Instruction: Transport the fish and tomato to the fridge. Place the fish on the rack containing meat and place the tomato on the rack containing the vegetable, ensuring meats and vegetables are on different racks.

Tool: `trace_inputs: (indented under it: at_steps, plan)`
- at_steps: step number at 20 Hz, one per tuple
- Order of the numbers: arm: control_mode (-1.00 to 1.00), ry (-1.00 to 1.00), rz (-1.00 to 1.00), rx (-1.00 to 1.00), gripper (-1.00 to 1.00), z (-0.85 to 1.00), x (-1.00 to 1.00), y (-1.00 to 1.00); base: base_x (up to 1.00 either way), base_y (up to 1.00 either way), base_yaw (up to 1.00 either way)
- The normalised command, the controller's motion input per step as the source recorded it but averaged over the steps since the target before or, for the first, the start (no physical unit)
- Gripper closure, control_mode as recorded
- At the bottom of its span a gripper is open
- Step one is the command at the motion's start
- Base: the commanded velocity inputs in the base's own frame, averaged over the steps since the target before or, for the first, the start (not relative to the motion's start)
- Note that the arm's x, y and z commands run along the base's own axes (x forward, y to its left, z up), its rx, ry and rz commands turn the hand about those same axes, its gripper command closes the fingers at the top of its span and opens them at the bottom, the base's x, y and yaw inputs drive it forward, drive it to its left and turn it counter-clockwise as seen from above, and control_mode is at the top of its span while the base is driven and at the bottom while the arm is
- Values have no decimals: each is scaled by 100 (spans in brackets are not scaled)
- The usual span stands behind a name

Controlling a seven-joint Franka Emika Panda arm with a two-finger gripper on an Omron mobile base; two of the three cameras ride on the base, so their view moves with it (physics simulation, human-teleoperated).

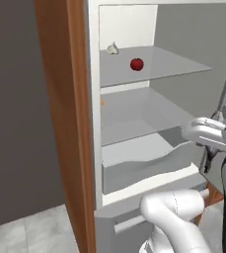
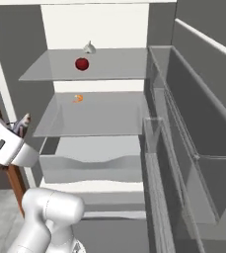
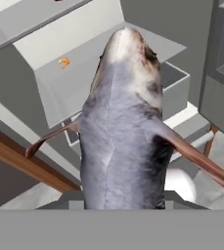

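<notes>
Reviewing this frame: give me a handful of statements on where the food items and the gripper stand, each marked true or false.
1. The tomato lies on the top shelf with the garlic-like bulb. True.
2. The fish already lies on the middle shelf. False: the gripper holds it, outside the fridge in front of the shelves.
3. The shrimp lies on the middle shelf. True.
4. The gripper is open and holds nothing. False: it is shut on the fish.
5. The tomato and the shrimp share one shelf. False: the tomato is on the top shelf, the shrimp on the one below.
</notes>
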Motion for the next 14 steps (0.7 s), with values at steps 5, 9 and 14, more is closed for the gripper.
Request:
trace_inputs:
  at_steps: [5,9,14]
  plan:
    - [100,0,0,0,100,0,0,0,81,-18,32]
    - [100,0,0,0,100,0,0,0,68,-28,32]
    - [-100,0,9,0,100,-6,31,-1,42,-10,17]
